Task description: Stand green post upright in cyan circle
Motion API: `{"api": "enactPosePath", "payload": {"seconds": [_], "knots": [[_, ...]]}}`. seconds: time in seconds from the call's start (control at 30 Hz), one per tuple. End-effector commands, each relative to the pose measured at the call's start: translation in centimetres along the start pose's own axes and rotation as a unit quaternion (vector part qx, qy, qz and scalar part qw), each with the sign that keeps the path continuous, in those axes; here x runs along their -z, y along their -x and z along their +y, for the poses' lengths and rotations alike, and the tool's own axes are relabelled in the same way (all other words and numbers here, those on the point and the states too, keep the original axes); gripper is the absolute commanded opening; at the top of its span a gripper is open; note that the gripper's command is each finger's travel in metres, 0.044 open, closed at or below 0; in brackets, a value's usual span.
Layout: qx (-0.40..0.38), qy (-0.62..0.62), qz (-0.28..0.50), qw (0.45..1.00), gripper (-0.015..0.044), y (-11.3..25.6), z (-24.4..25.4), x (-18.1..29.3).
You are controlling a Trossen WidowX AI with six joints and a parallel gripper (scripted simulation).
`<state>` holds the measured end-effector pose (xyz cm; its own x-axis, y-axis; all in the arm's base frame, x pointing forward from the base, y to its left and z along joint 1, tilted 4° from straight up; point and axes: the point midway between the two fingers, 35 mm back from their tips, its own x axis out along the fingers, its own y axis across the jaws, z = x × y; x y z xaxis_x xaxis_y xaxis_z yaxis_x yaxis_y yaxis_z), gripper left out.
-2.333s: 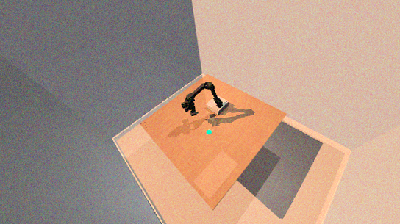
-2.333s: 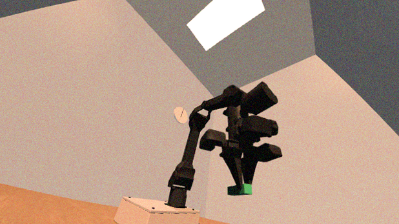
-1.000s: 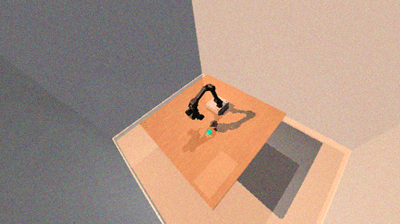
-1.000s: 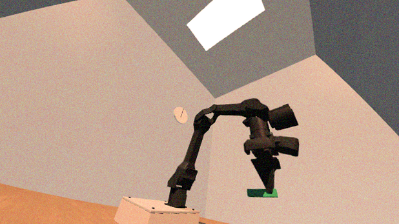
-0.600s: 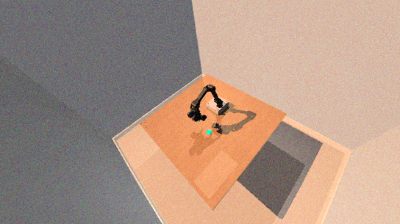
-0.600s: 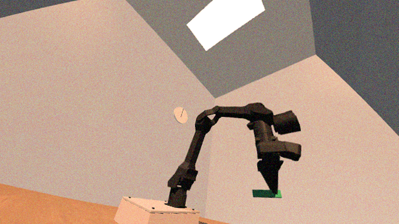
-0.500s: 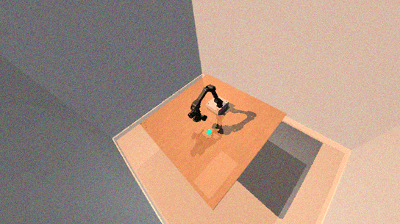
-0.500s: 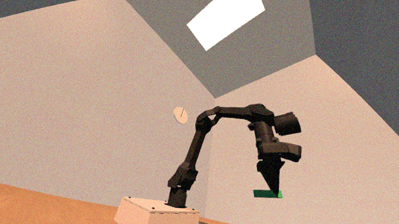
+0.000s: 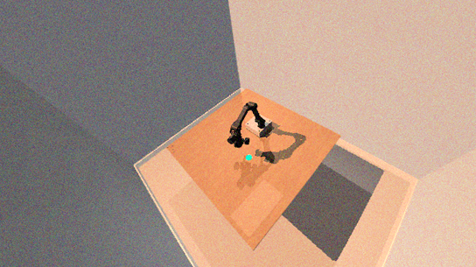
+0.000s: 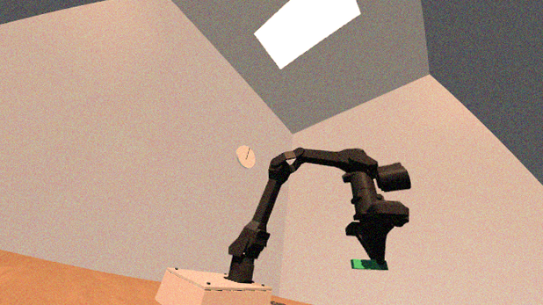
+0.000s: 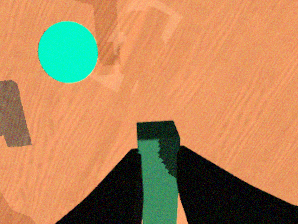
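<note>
The green post (image 10: 361, 264) (image 11: 158, 182) is held in the air, lying about level across the fingertips in the exterior view. My gripper (image 10: 378, 260) (image 11: 157, 156) points down and is shut on the post. The post's far end sticks out beyond the fingers in the wrist view. The cyan circle (image 9: 248, 158) (image 11: 68, 52) is flat on the table, at the upper left of the wrist view, apart from the post. In the top view the post cannot be made out, and the circle lies just below the gripper in the picture.
The wooden table (image 9: 206, 148) carries the arm's pale base block (image 9: 255, 128) (image 10: 235, 300), behind the gripper. Dark shadows of the arm fall on the table around the circle. The table's edge borders a dark floor area in the top view.
</note>
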<state>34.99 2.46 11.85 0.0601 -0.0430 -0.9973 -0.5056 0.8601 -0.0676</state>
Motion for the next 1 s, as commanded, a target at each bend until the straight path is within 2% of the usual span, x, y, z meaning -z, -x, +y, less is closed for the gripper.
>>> {"api": "enactPosePath", "payload": {"seconds": [0.0, 0.97], "knots": [[0.0, 0.036, 0.003, 0.999, 0.0023, -0.1, 0.8, -0.5], [0.002, 0.276, 0.003, 0.961, 0.0023, 0.3, 7.3, -3.4]]}}
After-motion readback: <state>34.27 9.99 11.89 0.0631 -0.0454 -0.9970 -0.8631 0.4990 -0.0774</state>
